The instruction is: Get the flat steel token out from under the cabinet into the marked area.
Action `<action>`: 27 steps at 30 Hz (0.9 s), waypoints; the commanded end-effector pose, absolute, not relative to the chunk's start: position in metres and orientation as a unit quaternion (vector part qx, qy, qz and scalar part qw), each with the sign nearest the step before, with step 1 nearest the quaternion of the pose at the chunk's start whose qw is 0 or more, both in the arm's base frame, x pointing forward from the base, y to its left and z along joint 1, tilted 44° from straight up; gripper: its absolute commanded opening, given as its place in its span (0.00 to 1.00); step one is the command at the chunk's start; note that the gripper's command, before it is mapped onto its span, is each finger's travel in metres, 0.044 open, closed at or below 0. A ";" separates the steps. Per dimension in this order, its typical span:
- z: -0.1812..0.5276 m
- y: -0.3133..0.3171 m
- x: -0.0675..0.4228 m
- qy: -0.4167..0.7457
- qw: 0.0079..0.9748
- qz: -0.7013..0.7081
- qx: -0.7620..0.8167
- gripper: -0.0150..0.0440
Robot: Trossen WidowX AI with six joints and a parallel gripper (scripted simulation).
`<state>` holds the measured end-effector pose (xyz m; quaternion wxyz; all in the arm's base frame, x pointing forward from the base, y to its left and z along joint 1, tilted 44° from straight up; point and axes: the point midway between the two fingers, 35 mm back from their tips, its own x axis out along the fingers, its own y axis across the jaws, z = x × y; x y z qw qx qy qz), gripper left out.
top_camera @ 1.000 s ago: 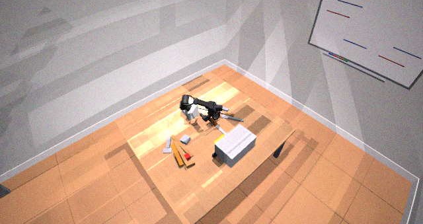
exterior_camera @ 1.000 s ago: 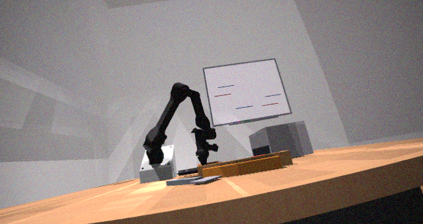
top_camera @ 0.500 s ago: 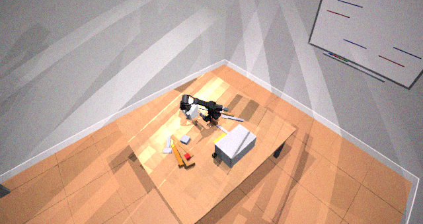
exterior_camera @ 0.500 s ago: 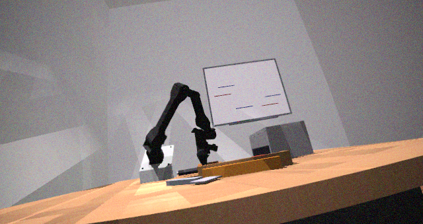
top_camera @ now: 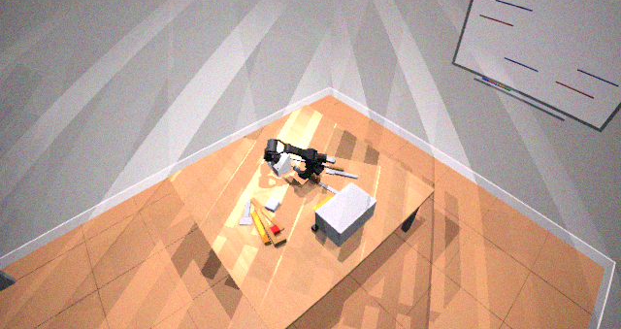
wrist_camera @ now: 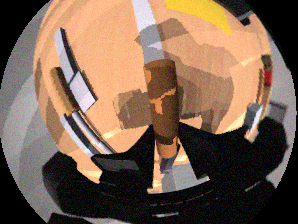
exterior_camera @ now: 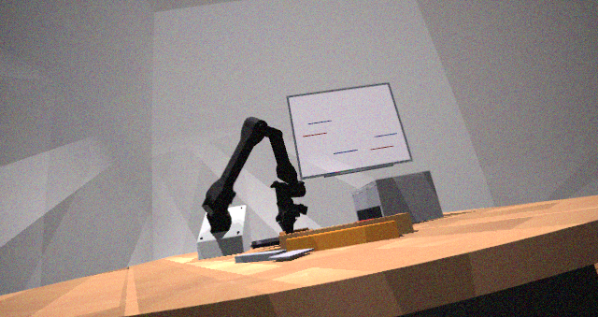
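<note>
My gripper [top_camera: 314, 178] [exterior_camera: 286, 231] [wrist_camera: 163, 124] is shut on the brown handle [wrist_camera: 162, 95] of a tool, above the table. The tool's flat grey blade [top_camera: 327, 187] [wrist_camera: 142, 15] points toward the cabinet. The grey cabinet [top_camera: 356, 198] [exterior_camera: 411, 195] stands on the table; in the exterior view a dark opening shows low in it. A yellow patch [top_camera: 322, 202] [wrist_camera: 202, 12], seemingly the marked area, lies at the cabinet's front, partly hidden in the top view. The blade's far end is cut off in the wrist view. The steel token cannot be made out.
Flat grey tools [top_camera: 343, 174] and a brown handle lie beside the gripper. Across the table are a grey T-shaped piece [top_camera: 245, 214], an orange bar [top_camera: 260, 228] [exterior_camera: 341, 235], wooden bars, a red block [top_camera: 275, 229] and a grey block [top_camera: 272, 204]. A small black object [top_camera: 314, 228] is beside the cabinet.
</note>
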<state>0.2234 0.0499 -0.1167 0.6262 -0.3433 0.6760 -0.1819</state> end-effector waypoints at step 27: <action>-0.117 0.052 0.224 0.694 0.580 -0.097 -0.415 0.25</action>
